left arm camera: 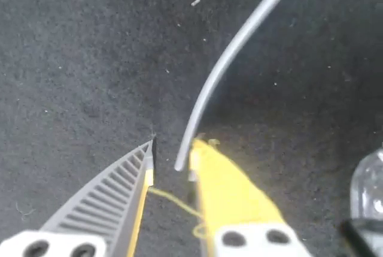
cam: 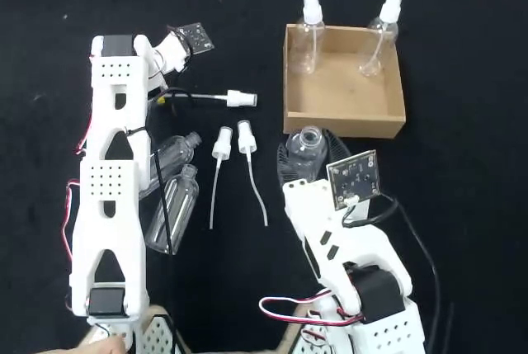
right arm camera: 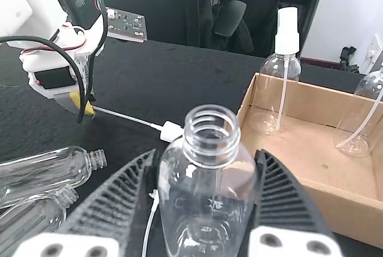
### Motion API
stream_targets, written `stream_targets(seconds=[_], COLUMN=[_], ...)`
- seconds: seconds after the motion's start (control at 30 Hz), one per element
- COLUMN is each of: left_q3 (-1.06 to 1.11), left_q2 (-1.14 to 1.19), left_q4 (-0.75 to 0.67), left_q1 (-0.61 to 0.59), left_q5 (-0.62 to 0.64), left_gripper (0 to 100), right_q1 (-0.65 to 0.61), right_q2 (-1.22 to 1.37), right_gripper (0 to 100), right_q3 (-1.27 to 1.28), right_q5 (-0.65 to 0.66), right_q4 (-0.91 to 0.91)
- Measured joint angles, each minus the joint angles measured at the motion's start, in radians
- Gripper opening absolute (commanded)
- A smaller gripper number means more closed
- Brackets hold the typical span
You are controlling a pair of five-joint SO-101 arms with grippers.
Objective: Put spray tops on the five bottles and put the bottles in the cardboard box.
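My right gripper (right arm camera: 206,160) is shut on an upright clear bottle (right arm camera: 209,191) with an open neck, just in front of the cardboard box (cam: 342,125). In the box stand two bottles (cam: 307,40) (cam: 379,36) with spray tops on. My left gripper (left arm camera: 170,155) is open, its fingertips on either side of the tube end of a spray top (cam: 239,98) lying on the table. The tube (left arm camera: 227,53) lies close to the yellow finger (left arm camera: 221,191). Two more spray tops (cam: 221,143) (cam: 245,135) and two capless bottles (cam: 175,154) (cam: 175,204) lie between the arms.
The table is covered in black cloth (cam: 462,189). The left arm (cam: 111,181) stretches along the table's left side, next to the lying bottles. Red and black cables (cam: 289,309) loop at the right arm's base.
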Motion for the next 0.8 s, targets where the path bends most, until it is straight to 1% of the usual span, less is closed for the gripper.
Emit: stream_targets(seconds=[0.13, 0.23, 0.33, 0.47, 0.6, 0.67, 0.8], left_q3=[0.000, 0.000, 0.000, 0.000, 0.000, 0.000, -0.040], left_q2=[0.000, 0.000, 0.000, 0.000, 0.000, 0.000, 0.000], left_q4=[0.000, 0.046, 0.118, 0.137, 0.141, 0.141, 0.141], left_q1=[0.000, -0.005, -0.028, -0.097, -0.186, -0.212, -0.206], left_q5=[0.000, -0.008, -0.087, -0.126, -0.129, -0.129, -0.129], left_gripper=[8, 8, 3, 3, 4, 8, 28], right_q1=[0.000, 0.000, 0.000, 0.000, 0.000, 0.000, 0.000], right_q2=[0.000, 0.000, 0.000, 0.000, 0.000, 0.000, 0.000], right_gripper=[19.1, 19.1, 19.1, 19.1, 19.1, 19.1, 19.1], right_q3=[0.000, 0.000, 0.000, 0.000, 0.000, 0.000, 0.000], right_q5=[0.000, 0.000, 0.000, 0.000, 0.000, 0.000, 0.000], right_q4=[0.000, 0.000, 0.000, 0.000, 0.000, 0.000, 0.000])
